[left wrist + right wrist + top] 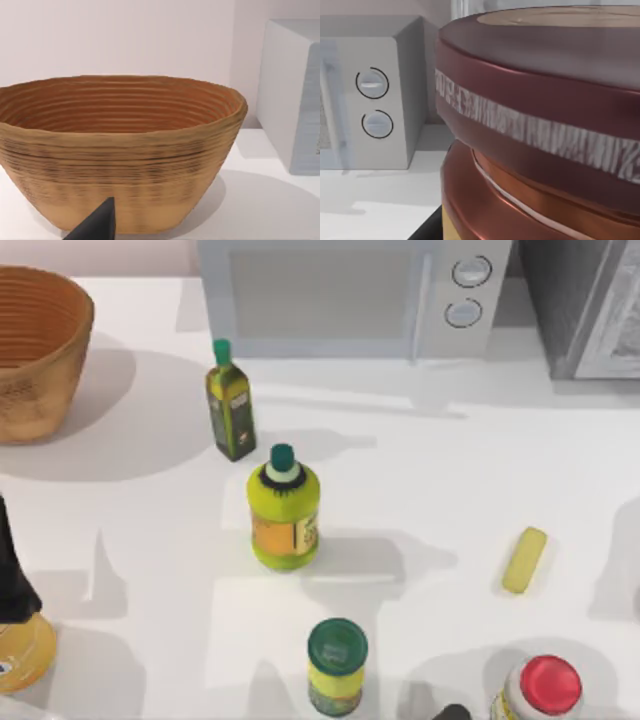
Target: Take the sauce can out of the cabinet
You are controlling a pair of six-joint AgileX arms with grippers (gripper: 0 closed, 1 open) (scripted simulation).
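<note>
Spreading wide under everything, the table (450, 470). Standing at its far right corner, the cabinet (570, 300), with the white microwave (330, 290) sitting just beside it along the back edge. Resting at the far left, the woven basket (60, 360), with the left hand (95, 225) idling close in front of it, grip impossible to judge from one dark tip. Looming right against the right wrist camera, the sauce can (530, 100), microwave dials showing beyond it, so probably already well outside the cabinet, though hard to tell this close. Edging in beneath the can, the right hand (427, 230); whether clamping the can or not, impossible to tell.
</note>
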